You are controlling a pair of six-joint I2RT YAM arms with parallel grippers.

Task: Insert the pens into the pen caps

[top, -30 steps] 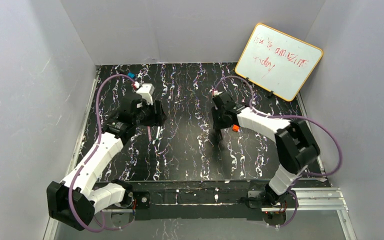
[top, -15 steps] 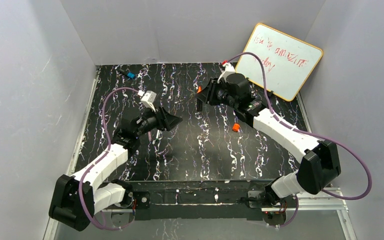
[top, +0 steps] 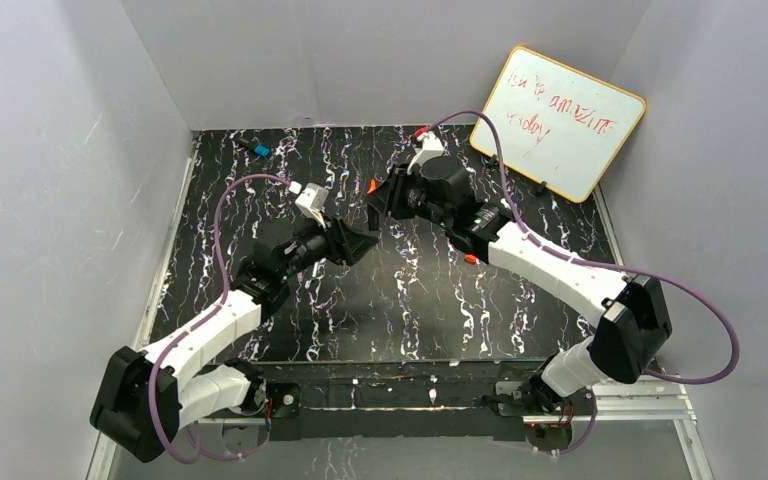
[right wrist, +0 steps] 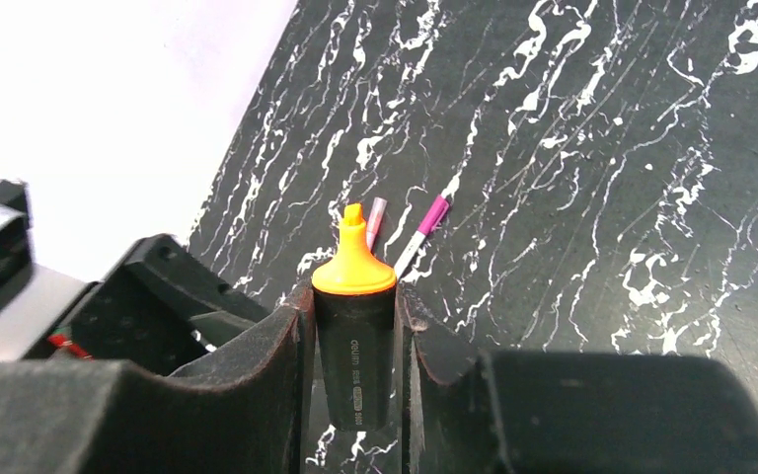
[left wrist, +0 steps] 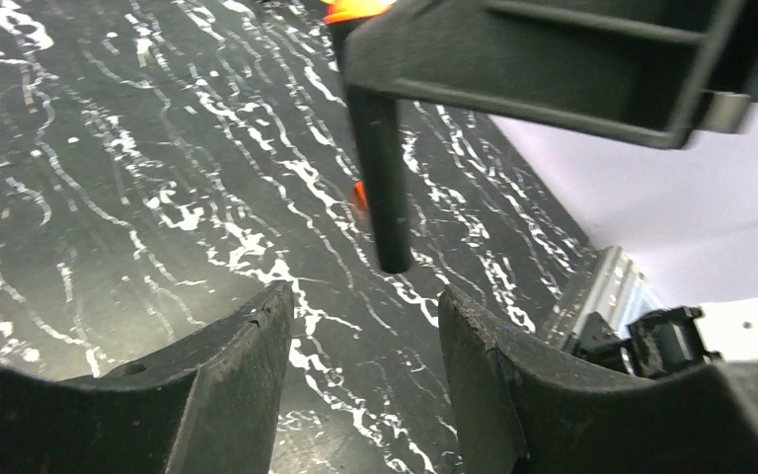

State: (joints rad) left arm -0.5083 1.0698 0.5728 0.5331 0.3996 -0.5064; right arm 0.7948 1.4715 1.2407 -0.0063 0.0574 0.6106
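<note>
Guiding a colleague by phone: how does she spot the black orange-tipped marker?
From the orange-rimmed whiteboard at far right, go left to the right gripper. The stubby black orange-tipped marker is clamped in it; the slim pens lie flat.

Even bright light, blurred near foregrounds

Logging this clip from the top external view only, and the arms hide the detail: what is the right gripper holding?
Observer: The right wrist view shows the right gripper clamped on a short black marker with an orange tip.
Operator: Is the left gripper holding a cap?
Observer: No; the left wrist view shows the left gripper open and empty, the marker's barrel just ahead of its jaws.
Operator: Other pens nearby?
Observer: The right wrist view shows a slim pink-purple pen lying on the black marbled table past the marker.
</note>
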